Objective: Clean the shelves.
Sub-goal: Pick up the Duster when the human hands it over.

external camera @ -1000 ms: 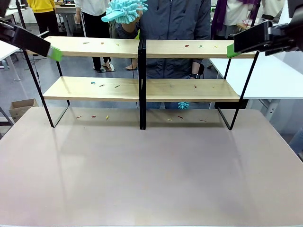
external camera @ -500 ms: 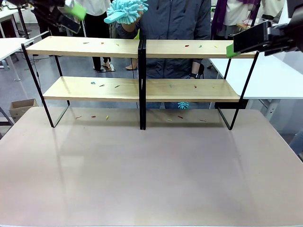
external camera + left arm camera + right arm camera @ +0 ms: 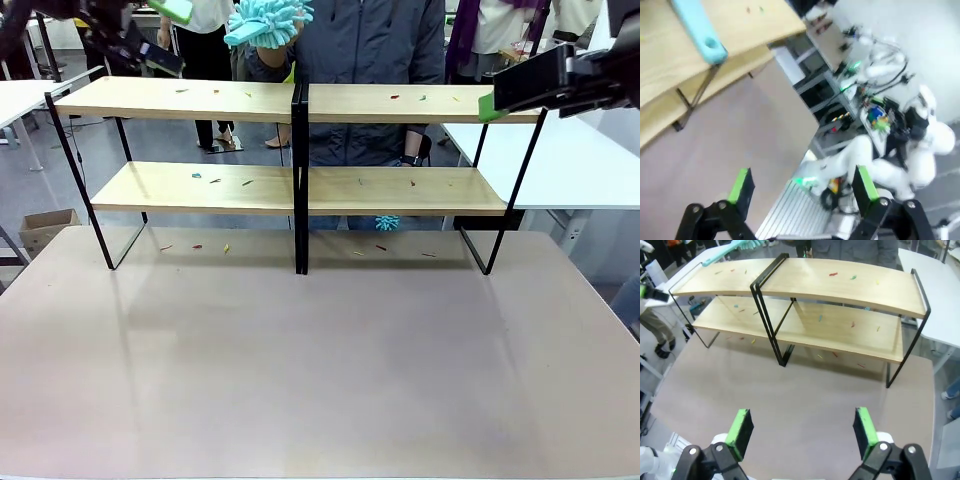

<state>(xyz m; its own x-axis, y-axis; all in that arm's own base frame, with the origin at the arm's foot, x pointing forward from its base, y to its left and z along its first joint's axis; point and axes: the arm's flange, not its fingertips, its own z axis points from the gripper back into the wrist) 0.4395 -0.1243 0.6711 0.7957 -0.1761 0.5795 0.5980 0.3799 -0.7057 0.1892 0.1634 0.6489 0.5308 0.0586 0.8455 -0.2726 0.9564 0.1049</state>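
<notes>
The shelves [image 3: 300,100] stand at the far side of the tabletop, two light-wood boards on a black frame, strewn with small coloured scraps [image 3: 215,180]. A person behind them holds a fluffy turquoise duster [image 3: 266,20] above the upper board. My left gripper [image 3: 160,32] hangs open high at the upper left, left of the duster. In the left wrist view the left gripper [image 3: 802,182] holds nothing, and the duster's handle [image 3: 697,27] lies over the shelves [image 3: 670,55]. My right gripper [image 3: 500,95] is open by the upper board's right end. The right wrist view has it [image 3: 802,430] empty in front of the shelves [image 3: 840,287].
More scraps [image 3: 195,246] lie on the brownish-pink tabletop [image 3: 320,360] under the rack. A small turquoise tuft [image 3: 387,222] peeks from behind the lower board. White tables [image 3: 570,160] flank the scene, and people stand in the background.
My left gripper rose from the left end of the upper board and moved right, toward the duster. The right arm stayed still.
</notes>
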